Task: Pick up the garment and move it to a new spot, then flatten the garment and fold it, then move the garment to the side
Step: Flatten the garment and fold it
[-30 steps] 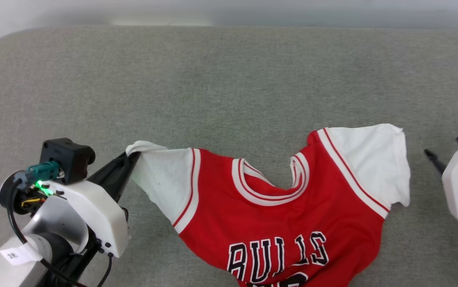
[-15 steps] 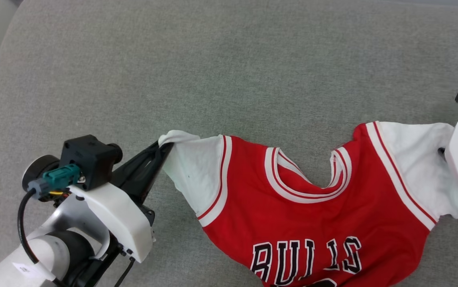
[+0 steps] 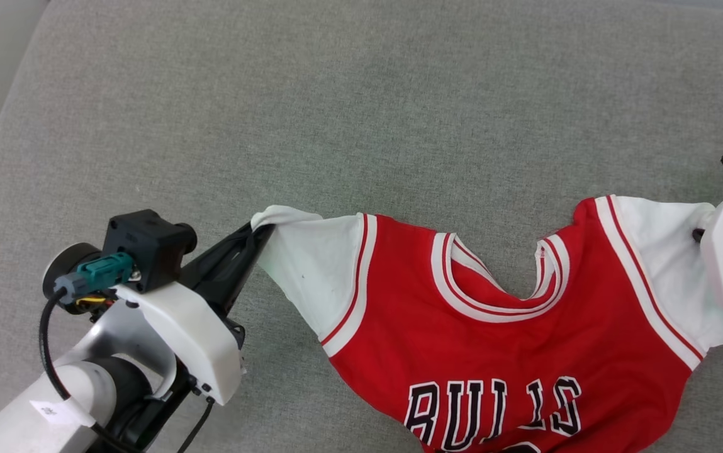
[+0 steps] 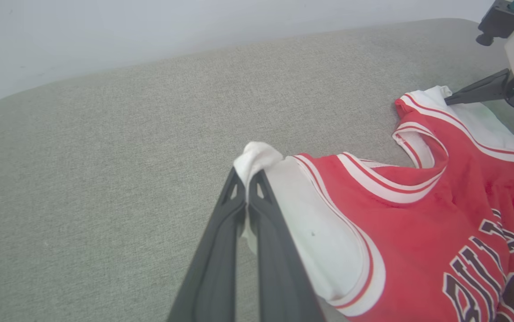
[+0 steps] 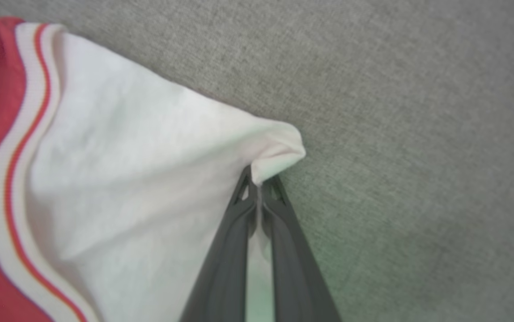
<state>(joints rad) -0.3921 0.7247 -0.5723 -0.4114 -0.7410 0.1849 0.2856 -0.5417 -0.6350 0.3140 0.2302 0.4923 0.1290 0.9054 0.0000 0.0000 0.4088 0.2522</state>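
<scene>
Grey fabric surface [image 3: 361,94] carries red jersey shirt with white short sleeves [image 3: 499,352], lettering up. Left gripper [image 3: 259,231] pinches one sleeve tip; right gripper [image 5: 260,180] pinches the other.

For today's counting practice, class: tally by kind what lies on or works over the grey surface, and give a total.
Shirt: 1
Hands: 2 (left hand, right hand)
Total: 3

Bright, even, diffuse light; soft shadows; right wrist view blurred.
</scene>
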